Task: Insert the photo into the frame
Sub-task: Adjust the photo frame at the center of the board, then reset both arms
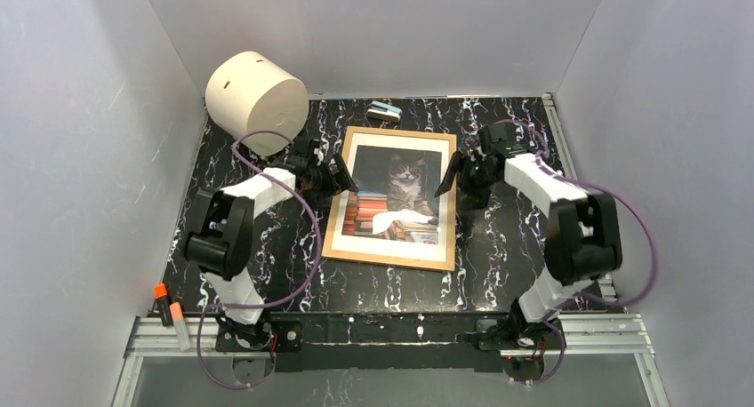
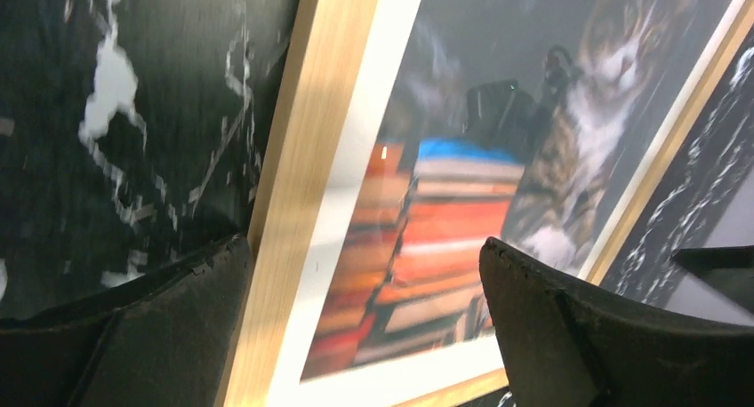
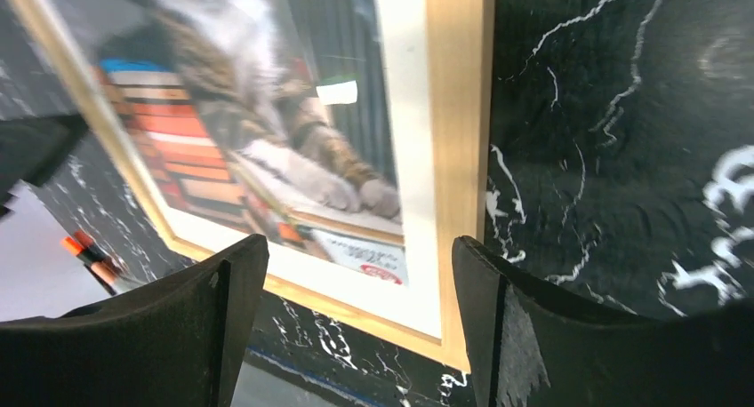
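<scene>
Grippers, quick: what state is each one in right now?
Left gripper: open, holding nothing, fingers astride the light-wood rectangular picture frame's left edge.
Right gripper: open, holding nothing, fingers astride its right edge.

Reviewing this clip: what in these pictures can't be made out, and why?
- Back of the frame: hidden in every view, since it lies glass-up on the table.
- Fine detail of the photo: reflections on the glass and blur in both wrist views; too small in the top view.
- A small object at the table's rear edge: too small in the top view to identify.
</scene>
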You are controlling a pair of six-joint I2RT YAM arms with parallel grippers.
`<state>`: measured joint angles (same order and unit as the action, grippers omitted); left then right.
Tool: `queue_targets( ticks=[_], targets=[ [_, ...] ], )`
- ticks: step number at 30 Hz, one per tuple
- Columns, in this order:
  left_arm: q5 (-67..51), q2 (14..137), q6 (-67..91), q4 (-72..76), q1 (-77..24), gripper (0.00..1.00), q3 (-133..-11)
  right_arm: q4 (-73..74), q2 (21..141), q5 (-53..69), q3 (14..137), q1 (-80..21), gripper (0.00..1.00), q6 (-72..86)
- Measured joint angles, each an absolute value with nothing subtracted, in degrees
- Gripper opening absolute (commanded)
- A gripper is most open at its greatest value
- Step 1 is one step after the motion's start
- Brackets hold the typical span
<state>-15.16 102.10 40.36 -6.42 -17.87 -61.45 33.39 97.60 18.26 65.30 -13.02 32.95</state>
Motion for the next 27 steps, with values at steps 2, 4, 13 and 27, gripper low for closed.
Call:
queue_targets(
  ticks=[2,4,13,27],
  targets=[
    [-12.67,98.06,39.27,-10.9,-18.85,0.98,-60.31,34.2,92.2,15.33,65.71,-13.23,0.85,33.56],
    [-10.26,93.65,38.04,-14.35,-19.44,0.98,-60.29,34.37,85.84,11.62,65.95,-13.1,0.86,34.24],
    [3.36,66.08,32.45,-26.11,-19.44,0.98,-60.34,35.24,57.25,-10.02,63.9,-12.86,0.88,34.68],
    [21.82,40.32,27.46,-37.39,-19.46,0.98,-64.38,45.06,41.71,-30.83,67.94,-12.82,0.99,39.2]
  ],
)
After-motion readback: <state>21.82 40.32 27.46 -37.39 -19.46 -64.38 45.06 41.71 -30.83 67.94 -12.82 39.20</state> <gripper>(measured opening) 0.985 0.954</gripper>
